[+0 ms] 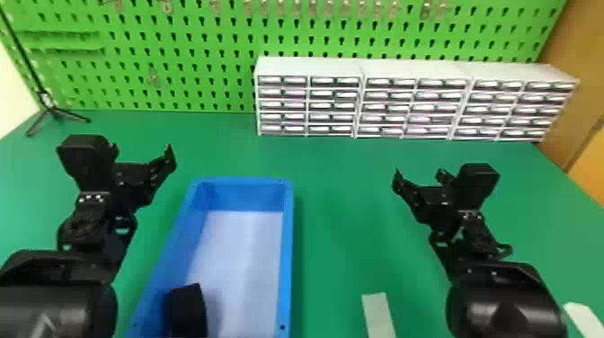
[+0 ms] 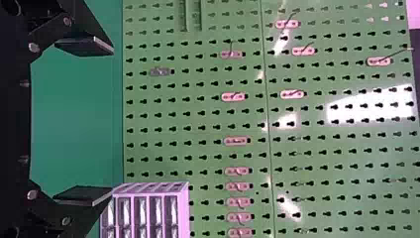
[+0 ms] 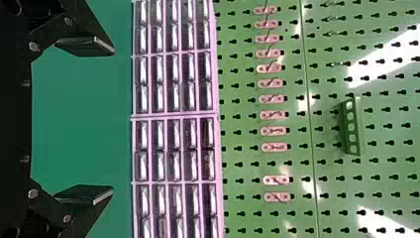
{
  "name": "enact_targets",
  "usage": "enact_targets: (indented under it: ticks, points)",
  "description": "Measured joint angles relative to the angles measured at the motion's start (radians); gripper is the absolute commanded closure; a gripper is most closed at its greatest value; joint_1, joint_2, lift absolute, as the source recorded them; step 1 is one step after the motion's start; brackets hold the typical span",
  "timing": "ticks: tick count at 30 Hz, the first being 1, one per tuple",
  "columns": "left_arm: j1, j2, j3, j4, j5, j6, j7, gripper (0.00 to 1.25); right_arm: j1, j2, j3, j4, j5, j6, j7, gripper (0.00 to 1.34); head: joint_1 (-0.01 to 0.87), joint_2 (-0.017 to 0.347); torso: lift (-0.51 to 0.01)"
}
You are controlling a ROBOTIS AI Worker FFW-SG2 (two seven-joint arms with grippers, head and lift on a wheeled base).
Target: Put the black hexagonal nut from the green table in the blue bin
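Above the green table (image 1: pixel 341 180), my left gripper (image 1: pixel 141 155) stands beside the far left part of the blue bin (image 1: pixel 289 251). In the left wrist view this gripper (image 2: pixel 111 120) is open, its flat fingers wide apart and nothing between them. On the right side, my right gripper (image 1: pixel 419 177) hangs over the table, well away from the bin; in the right wrist view the same gripper (image 3: pixel 112 120) is open and holds nothing. A black angular block (image 1: pixel 188 310) is in the near left part of the bin; I cannot tell whether it is the hexagonal nut.
White drawer cabinets (image 1: pixel 308 67) line the table's back right, before a green pegboard (image 1: pixel 179 58). A black tripod (image 1: pixel 54 110) stands at the back left. One pale strip (image 1: pixel 378 314) lies at the near edge, and another pale piece (image 1: pixel 584 317) is at the near right.
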Motion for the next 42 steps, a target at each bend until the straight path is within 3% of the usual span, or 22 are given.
enact_targets:
  ticks: [42]
  points:
    - [0.007,-0.020,0.018,0.054,-0.025,-0.081,0.002,0.27,0.009,-0.001,0.012,0.005,-0.014,0.000,0.000,0.29,0.683,0.028,-0.096]
